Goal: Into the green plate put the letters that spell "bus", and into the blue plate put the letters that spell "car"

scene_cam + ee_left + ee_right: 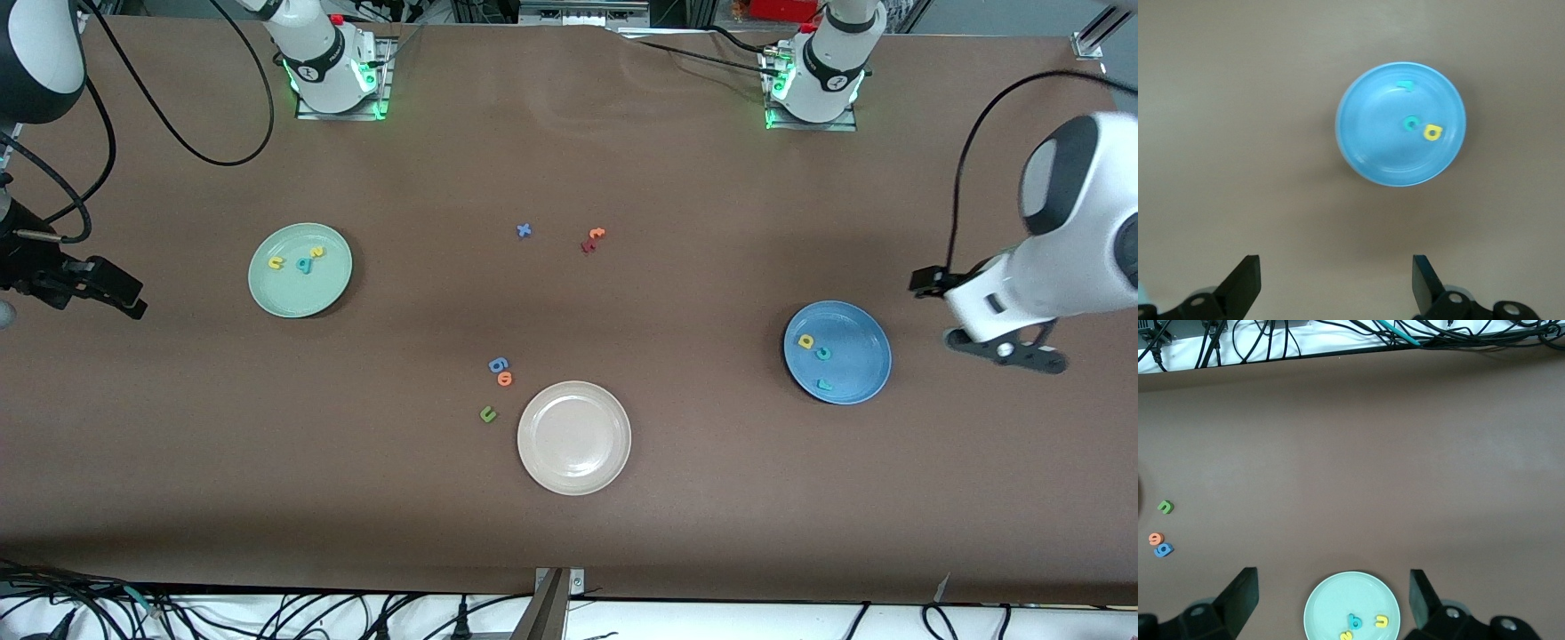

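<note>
The green plate lies toward the right arm's end of the table. It holds the yellow u, the teal b and the yellow s. The blue plate lies toward the left arm's end with the yellow a, the teal c and the teal r in it. My left gripper hangs open and empty beside the blue plate. My right gripper hangs open and empty beside the green plate.
A beige plate lies near the table's front edge. Beside it lie a blue 6-like letter, an orange e and a dark green u. Mid-table lie a blue x, an orange t and a red letter.
</note>
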You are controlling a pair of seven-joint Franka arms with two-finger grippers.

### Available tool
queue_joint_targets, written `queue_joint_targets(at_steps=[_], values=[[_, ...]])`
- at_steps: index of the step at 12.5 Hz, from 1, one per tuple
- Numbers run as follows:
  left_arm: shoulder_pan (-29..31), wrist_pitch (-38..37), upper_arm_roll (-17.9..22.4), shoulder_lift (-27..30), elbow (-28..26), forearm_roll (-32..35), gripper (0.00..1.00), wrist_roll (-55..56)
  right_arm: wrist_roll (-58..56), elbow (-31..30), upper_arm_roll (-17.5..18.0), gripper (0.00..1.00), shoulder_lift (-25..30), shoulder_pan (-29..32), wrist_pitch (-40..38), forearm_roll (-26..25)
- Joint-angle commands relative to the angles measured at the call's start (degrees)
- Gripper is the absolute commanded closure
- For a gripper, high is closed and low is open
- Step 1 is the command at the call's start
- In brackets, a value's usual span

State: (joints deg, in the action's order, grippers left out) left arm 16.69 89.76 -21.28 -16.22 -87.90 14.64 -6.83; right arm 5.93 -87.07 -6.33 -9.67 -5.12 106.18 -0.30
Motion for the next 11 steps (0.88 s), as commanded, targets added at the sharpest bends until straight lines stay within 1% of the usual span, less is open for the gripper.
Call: queue_joint_targets(at_steps=[1, 2, 3, 5, 6, 8, 10, 11], values=[[-6.3, -0.6, 10.7, 7.8, -2.7, -7.7, 0.00, 5.7, 0.0, 0.2, 0.1, 0.00, 0.4, 0.4, -0.2, 1.1], [-9.3, -0.6, 14.1, 8.8, -2.7, -8.4, 0.00, 6.1, 0.0, 0.2, 0.1, 0.00, 0.4, 0.4, -0.2, 1.1], [-10.2, -0.6, 14.4, 9.2, -2.7, -8.4, 0.00, 6.4, 0.0, 0.2, 0.1, 0.00, 0.4, 0.4, -0.2, 1.1], [-11.0, -0.5, 14.7, 13.3, -2.9, -8.8, 0.00, 6.0, 0.0, 0.2, 0.1, 0.00, 0.4, 0.4, -0.2, 1.1], [-11.7, -0.5, 14.7, 14.3, -2.9, -8.9, 0.00, 6.0, -0.1, 0.2, 0.1, 0.00, 0.4, 0.4, -0.2, 1.1], [-12.6, -0.5, 15.5, 16.3, -5.6, -10.1, 0.00, 6.4, 0.0, 0.2, 0.3, 0.00, 0.4, 0.3, -0.3, 0.9], [-14.5, -0.4, 20.3, 17.4, -6.7, -16.2, 0.00, 6.5, 0.0, 0.2, 0.4, 0.00, 0.4, 0.3, -0.2, 0.9], [-14.8, -0.4, 20.9, 17.4, -6.8, -16.3, 0.00, 6.0, -0.3, 0.2, 0.4, 0.00, 0.4, 0.3, -0.2, 1.0]])
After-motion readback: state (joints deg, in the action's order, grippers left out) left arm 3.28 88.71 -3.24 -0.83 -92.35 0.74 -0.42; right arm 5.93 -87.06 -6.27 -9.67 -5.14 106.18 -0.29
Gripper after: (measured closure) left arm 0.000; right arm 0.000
